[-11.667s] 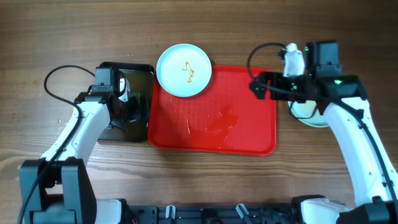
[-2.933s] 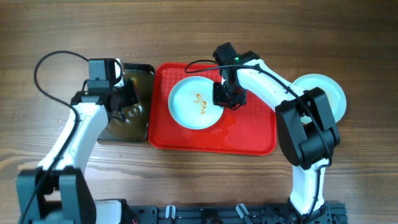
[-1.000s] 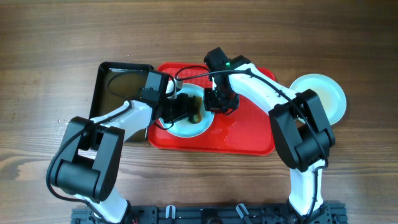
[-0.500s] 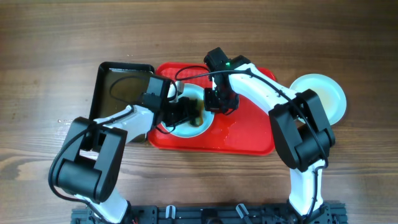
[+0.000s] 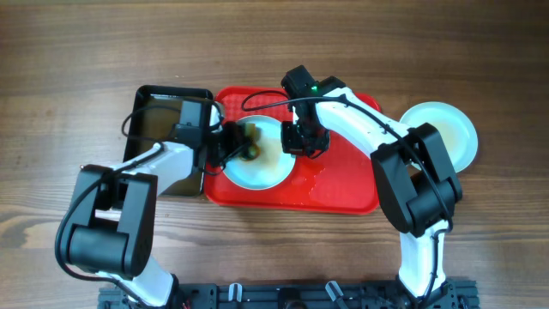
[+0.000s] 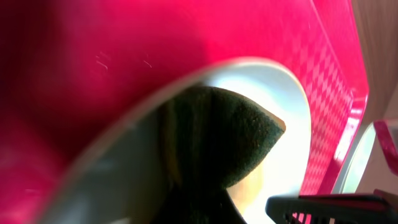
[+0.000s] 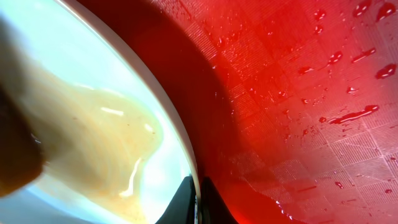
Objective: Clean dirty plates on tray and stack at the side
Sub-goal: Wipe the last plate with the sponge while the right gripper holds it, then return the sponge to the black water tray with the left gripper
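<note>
One plate [image 5: 262, 161] lies on the left part of the red tray [image 5: 339, 184]. My left gripper [image 5: 243, 142] is shut on a dark green sponge [image 6: 214, 140] and presses it onto that plate's [image 6: 292, 134] upper left part. My right gripper [image 5: 299, 141] is shut on the plate's right rim, which stands between the two fingers [image 7: 198, 198]. Thin brown sauce is smeared over the plate's wet face [image 7: 93, 146]. Another plate [image 5: 448, 130] rests on the table, right of the tray.
A black tray [image 5: 154, 120] sits against the red tray's left edge, partly under my left arm. Water drops cover the red tray's surface [image 7: 311, 93]. Bare wooden table [image 5: 103, 43] surrounds both trays.
My left gripper has dragged the sponge from the plate's middle toward its upper left edge. The right gripper has stayed on the rim.
</note>
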`<action>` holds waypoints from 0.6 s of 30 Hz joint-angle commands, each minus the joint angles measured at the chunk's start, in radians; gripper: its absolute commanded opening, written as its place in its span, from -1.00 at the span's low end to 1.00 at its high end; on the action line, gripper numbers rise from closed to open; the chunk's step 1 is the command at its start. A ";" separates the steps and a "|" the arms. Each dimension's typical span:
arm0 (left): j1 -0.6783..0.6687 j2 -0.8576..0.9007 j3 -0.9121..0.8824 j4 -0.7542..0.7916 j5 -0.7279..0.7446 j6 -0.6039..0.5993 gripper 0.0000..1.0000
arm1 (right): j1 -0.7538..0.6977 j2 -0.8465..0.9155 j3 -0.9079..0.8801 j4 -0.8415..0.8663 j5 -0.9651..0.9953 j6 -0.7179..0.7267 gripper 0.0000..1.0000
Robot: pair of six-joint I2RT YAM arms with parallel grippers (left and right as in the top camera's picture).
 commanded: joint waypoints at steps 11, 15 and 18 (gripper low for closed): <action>0.065 -0.336 -0.024 -0.222 -0.107 0.253 -0.92 | 0.003 0.037 -0.022 0.007 0.040 -0.025 -0.91; 0.135 -0.428 -0.024 -0.281 -0.198 0.301 -0.92 | 0.003 0.037 -0.022 0.040 0.040 -0.026 -0.91; 0.191 -0.432 -0.024 -0.301 -0.269 0.355 -0.92 | 0.003 0.037 -0.022 0.061 0.040 -0.025 -0.90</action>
